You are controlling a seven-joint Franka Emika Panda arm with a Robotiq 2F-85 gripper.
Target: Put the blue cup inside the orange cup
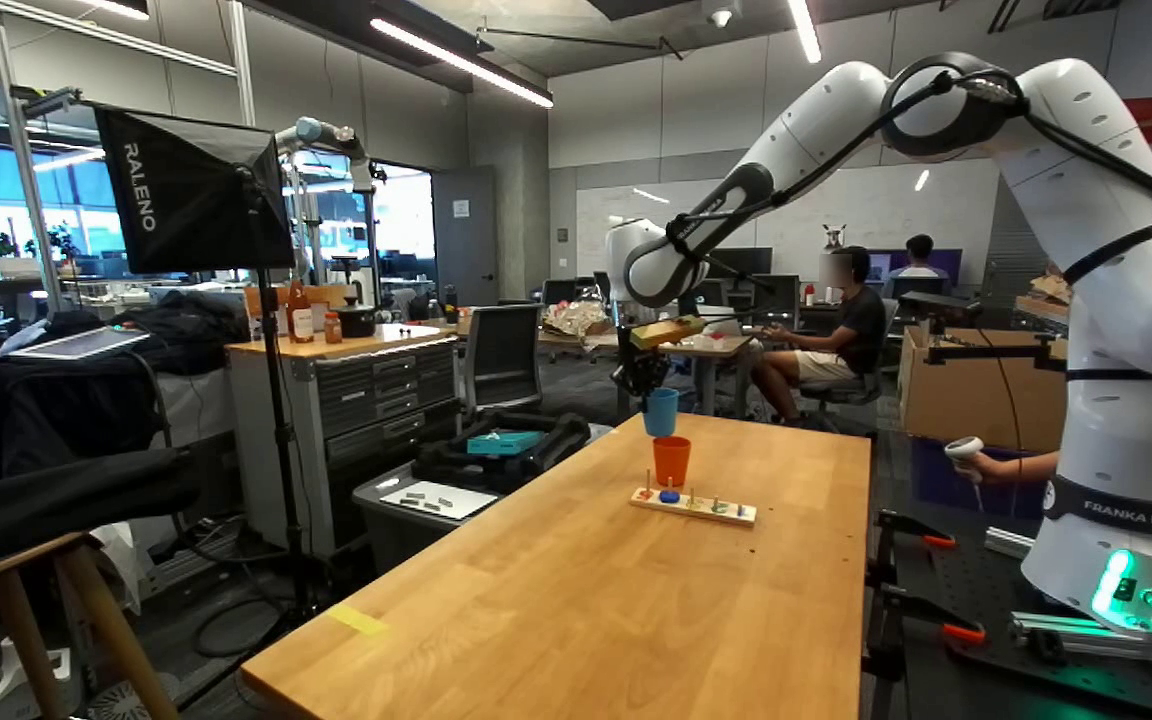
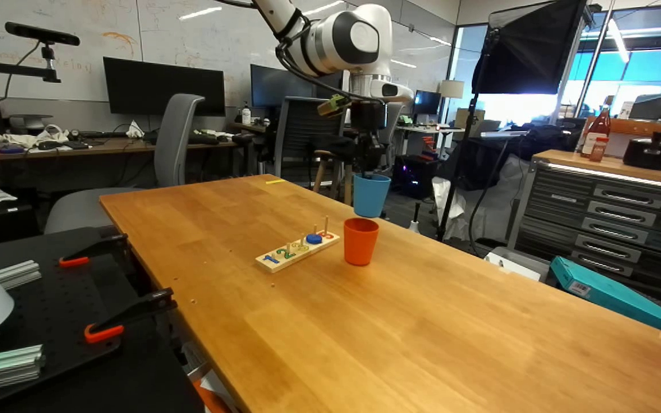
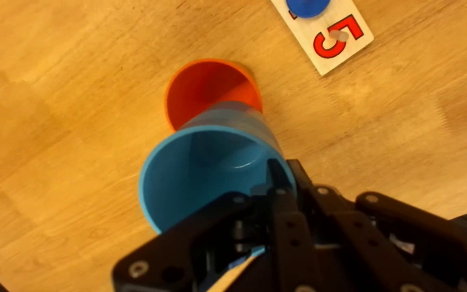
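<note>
The blue cup (image 2: 371,197) is hanging from the gripper (image 3: 285,170), whose fingers (image 3: 276,177) are pinching its rim, one inside, one outside. Its mouth is facing up, its long axis running nearly upright. It is hovering just above the orange cup (image 2: 360,243), which is standing on the table (image 2: 451,321).
</note>
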